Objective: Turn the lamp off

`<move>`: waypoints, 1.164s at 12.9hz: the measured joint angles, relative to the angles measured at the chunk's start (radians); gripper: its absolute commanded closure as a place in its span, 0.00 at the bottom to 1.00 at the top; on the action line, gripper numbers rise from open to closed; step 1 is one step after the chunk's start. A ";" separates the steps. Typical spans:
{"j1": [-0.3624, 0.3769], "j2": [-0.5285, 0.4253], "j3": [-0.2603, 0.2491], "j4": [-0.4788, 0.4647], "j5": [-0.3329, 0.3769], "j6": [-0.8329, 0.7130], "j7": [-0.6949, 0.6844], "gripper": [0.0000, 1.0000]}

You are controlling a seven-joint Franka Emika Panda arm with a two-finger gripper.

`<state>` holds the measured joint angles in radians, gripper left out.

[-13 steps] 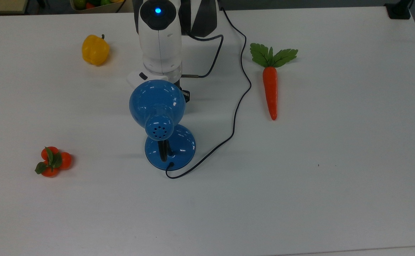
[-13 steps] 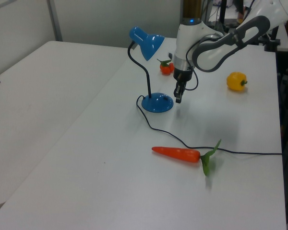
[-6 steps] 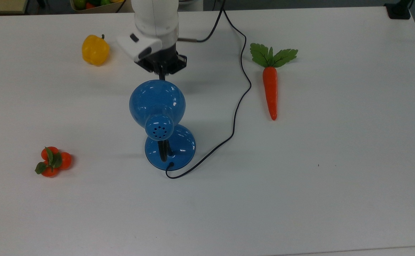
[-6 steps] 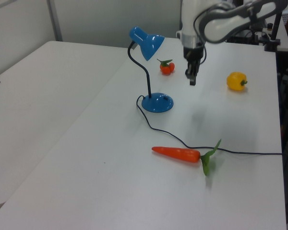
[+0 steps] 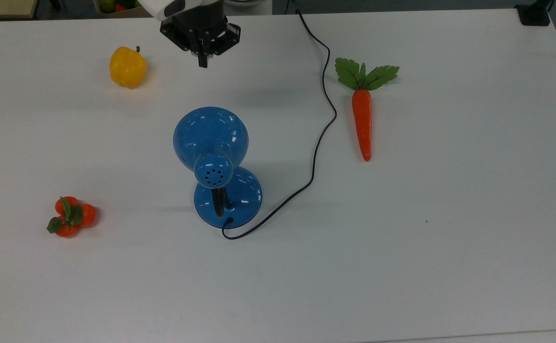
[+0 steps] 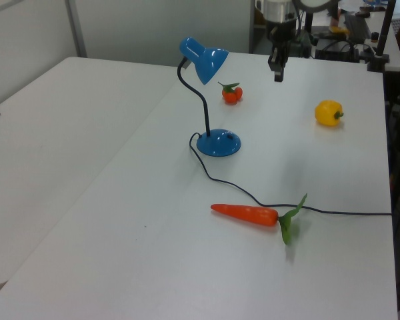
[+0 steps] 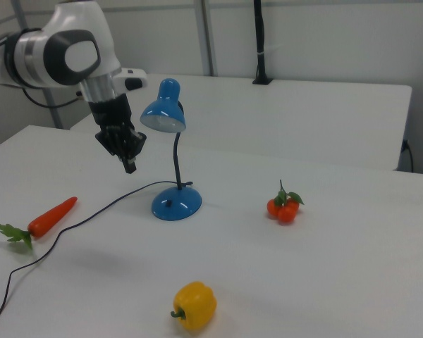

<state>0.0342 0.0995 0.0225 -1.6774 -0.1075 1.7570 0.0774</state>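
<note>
The blue lamp (image 5: 210,138) stands upright mid-table, its dome shade over a round blue base (image 5: 244,195) on a black neck. In the right view the lamp (image 7: 163,113) has a shade mouth that looks dull grey. A thin dark cord (image 5: 317,143) runs from the base toward the top view's top edge. My gripper (image 5: 203,62) hangs in the air well clear of the lamp, near the top view's top edge, fingers shut on nothing. In the left view the gripper (image 6: 278,75) sits high, to the right of the shade (image 6: 205,57). In the right view the gripper (image 7: 130,166) is left of the neck.
A yellow pepper (image 5: 127,66) lies to the left of the gripper in the top view. An orange carrot (image 5: 362,114) with green leaves lies right of the cord. A cluster of small red tomatoes (image 5: 70,216) sits at the top view's lower left.
The gripper has risen from beside the lamp's base and pulled back toward the top view's top edge. The lamp, cord and vegetables have not moved.
</note>
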 measured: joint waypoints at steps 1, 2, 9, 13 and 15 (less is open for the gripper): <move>0.000 -0.008 0.000 0.010 0.000 -0.015 -0.011 1.00; -0.001 -0.026 -0.001 0.022 -0.001 -0.038 -0.031 1.00; -0.005 -0.089 -0.027 0.074 0.000 -0.121 -0.095 0.00; -0.019 -0.096 -0.032 0.078 0.000 -0.136 -0.096 0.00; -0.025 -0.097 -0.032 0.078 0.000 -0.136 -0.097 0.00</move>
<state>0.0089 0.0020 -0.0100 -1.5993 -0.1078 1.6211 -0.0193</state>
